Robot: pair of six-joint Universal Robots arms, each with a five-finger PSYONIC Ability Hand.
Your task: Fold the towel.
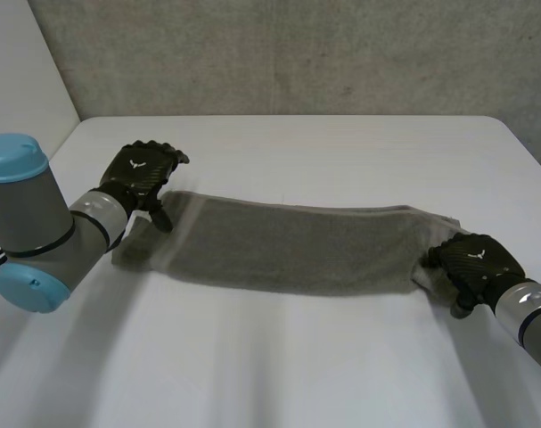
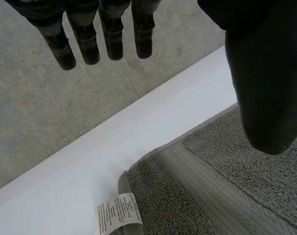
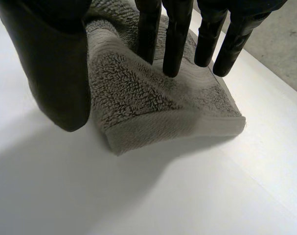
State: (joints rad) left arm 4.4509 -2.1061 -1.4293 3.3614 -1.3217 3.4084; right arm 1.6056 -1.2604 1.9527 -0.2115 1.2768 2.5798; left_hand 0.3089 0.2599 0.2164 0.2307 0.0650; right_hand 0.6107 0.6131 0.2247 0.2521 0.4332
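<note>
One end of the towel [image 1: 288,245] is pinched by the right hand [image 1: 475,259]

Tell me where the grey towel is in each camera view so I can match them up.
Head view: the towel lies stretched across the white table, left hand at one end, right hand at the other.
Left wrist view: its labelled corner lies below the left hand's thumb.
Right wrist view: its end is pinched between the right hand's thumb and fingers.
Shared landmark: the white table.

The worktop [image 1: 341,357] is overlooked from behind, between the arms. Opposite ends of the towel [image 1: 288,245], shared with that view, are seen close along the left hand [image 2: 265,88] and the right hand [image 3: 55,73].
</note>
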